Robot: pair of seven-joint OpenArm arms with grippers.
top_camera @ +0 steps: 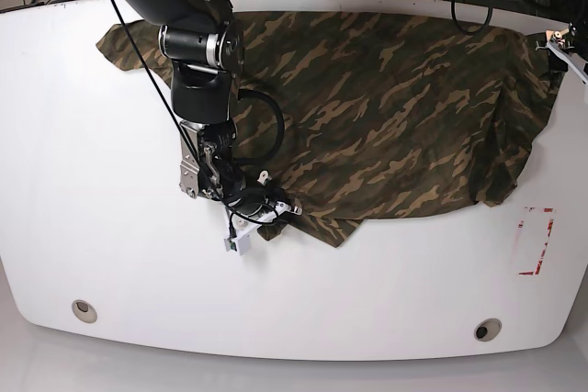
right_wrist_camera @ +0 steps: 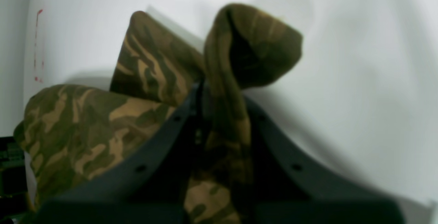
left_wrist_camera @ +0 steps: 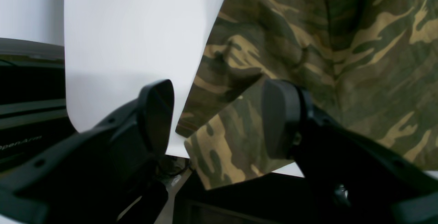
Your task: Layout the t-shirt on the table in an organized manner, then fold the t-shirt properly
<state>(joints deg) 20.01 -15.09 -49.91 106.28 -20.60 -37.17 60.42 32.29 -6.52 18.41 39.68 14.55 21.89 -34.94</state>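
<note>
Camouflage t-shirt (top_camera: 386,117) lies spread across the white bench (top_camera: 92,227). Right hand (right_wrist_camera: 219,90) is clamped shut on a bunched fold at its near edge; left hand (left_wrist_camera: 217,114) gapes wide, holding nothing, above the shirt's edge.

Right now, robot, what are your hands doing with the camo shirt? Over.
Right gripper shut on t-shirt edge. Left gripper open above a shirt corner, holding nothing. Shirt spread on table, hem rumpled. Nothing in the way.

T-shirt (top_camera: 386,107): camouflage of dark olive, brown, tan streaks. Table (top_camera: 92,227): glossy white. Tape mark (top_camera: 536,240), near right: red-and-white.
</note>
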